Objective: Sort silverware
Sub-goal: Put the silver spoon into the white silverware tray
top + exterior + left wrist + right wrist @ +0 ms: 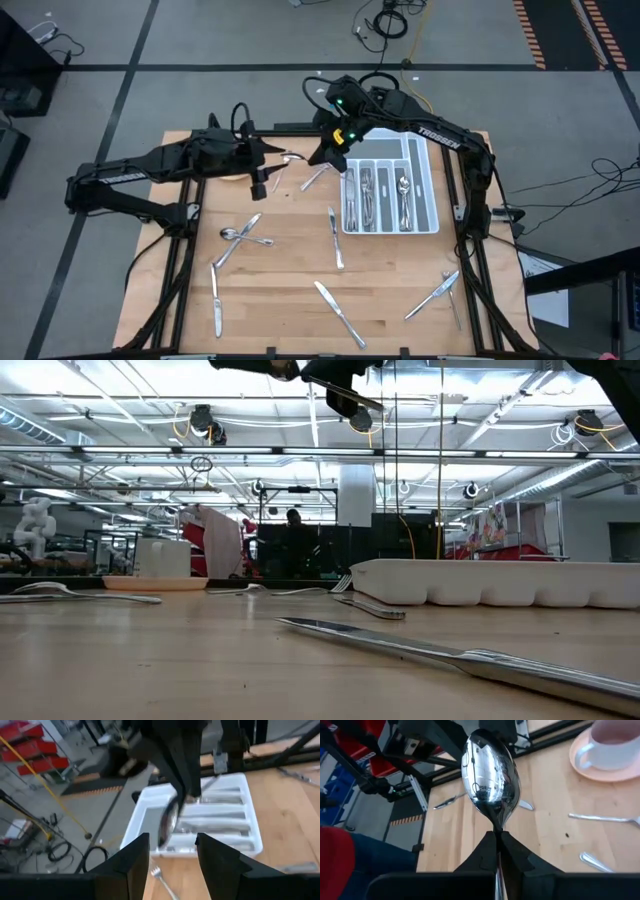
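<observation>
Silverware [338,240] lies scattered on the bench, some in the white tray [428,222] by the right edge. Right gripper [498,836] pinches a spoon [490,772] just left of the tray. Left gripper [172,851] is spread, holding nothing.

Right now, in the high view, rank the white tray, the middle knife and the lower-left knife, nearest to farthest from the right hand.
From the right hand, shut on a spoon:
1. White tray, right beside it, table's right.
2. Middle knife, table centre.
3. Lower-left knife, by the left edge, farthest.
</observation>
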Motion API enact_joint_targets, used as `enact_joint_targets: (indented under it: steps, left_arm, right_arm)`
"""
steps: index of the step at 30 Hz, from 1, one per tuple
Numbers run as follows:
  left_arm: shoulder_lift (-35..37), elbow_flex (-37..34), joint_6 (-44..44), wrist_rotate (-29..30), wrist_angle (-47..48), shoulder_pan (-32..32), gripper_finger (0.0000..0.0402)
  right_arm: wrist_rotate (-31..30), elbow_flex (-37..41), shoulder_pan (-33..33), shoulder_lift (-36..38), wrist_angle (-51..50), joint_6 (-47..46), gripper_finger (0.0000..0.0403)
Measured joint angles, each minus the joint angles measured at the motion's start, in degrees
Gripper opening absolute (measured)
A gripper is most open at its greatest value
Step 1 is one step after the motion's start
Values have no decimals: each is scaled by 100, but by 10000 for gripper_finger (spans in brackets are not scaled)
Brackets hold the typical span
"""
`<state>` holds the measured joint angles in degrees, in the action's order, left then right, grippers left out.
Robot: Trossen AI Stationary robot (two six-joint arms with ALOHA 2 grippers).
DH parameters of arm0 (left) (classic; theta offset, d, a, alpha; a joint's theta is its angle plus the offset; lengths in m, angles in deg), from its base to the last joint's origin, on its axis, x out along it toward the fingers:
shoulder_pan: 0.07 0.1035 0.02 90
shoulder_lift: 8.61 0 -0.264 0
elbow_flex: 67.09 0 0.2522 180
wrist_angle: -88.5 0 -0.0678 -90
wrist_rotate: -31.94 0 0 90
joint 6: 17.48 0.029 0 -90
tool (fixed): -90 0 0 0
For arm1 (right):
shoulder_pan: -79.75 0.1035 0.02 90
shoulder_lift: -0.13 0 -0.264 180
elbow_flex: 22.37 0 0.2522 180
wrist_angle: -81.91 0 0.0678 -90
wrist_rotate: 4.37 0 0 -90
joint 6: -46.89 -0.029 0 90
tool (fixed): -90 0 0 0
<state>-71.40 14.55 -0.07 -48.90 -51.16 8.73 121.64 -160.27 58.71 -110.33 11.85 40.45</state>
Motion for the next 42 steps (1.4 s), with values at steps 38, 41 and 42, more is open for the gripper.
enact_joint_targets:
  steps: [38, 41, 42]
  left_arm:
    - [-131, 0, -78, -58, -187, 22, 5]
    - [-131, 0, -353, -11, -89, 22, 5]
    - [-131, -2, -515, 19, -65, 22, 5]
  right_arm:
    - [6, 0, -3, -2, 70, 191, 24]
    - [0, 0, -39, 67, -24, 349, 56]
    - [-10, 0, -48, 121, -21, 415, 69]
